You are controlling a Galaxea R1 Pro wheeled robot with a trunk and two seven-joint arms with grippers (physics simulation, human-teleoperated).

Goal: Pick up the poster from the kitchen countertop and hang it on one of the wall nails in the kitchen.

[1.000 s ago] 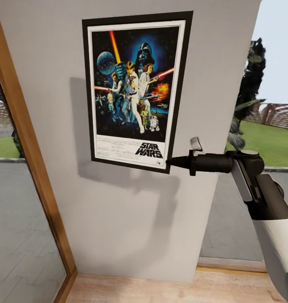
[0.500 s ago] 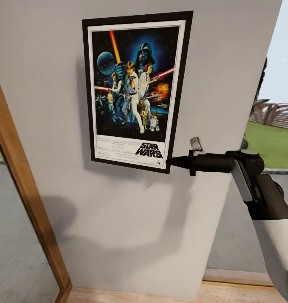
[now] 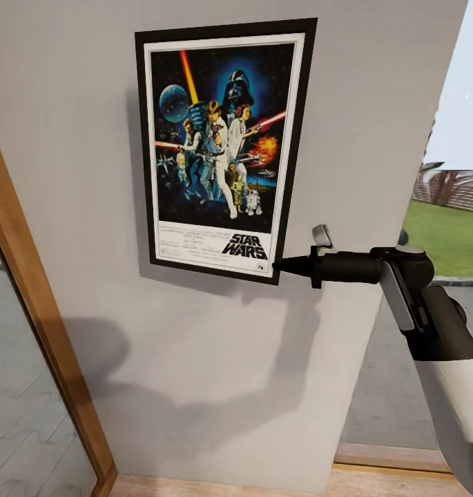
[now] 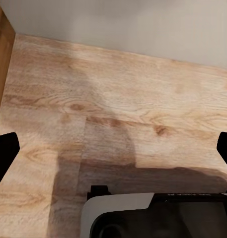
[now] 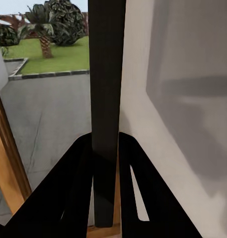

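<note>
From the head view the poster (image 3: 222,148) stands upright against the pale grey wall (image 3: 374,103), its face fully readable, and the right tool (image 3: 281,264) pinches its lower right corner from the side. The right wrist view gives what the head view cannot: the poster edge-on (image 5: 107,99), a thin black strip running between the two dark fingers (image 5: 76,188), which are clenched on the frame, with the wall just beside it; whether the frame touches the wall cannot be told. That view also looks past a wooden door frame (image 5: 6,163) to paving and grass outside. The left wrist view looks down on the wooden floor (image 4: 118,114), the left tool's fingertips (image 4: 4,153) standing far apart at either side, released and holding nothing.

Against the picture of half a second ago, the poster and right arm sit at the same place, while the wall and door frame (image 3: 36,310) have slid slightly, so the camera has turned.
</note>
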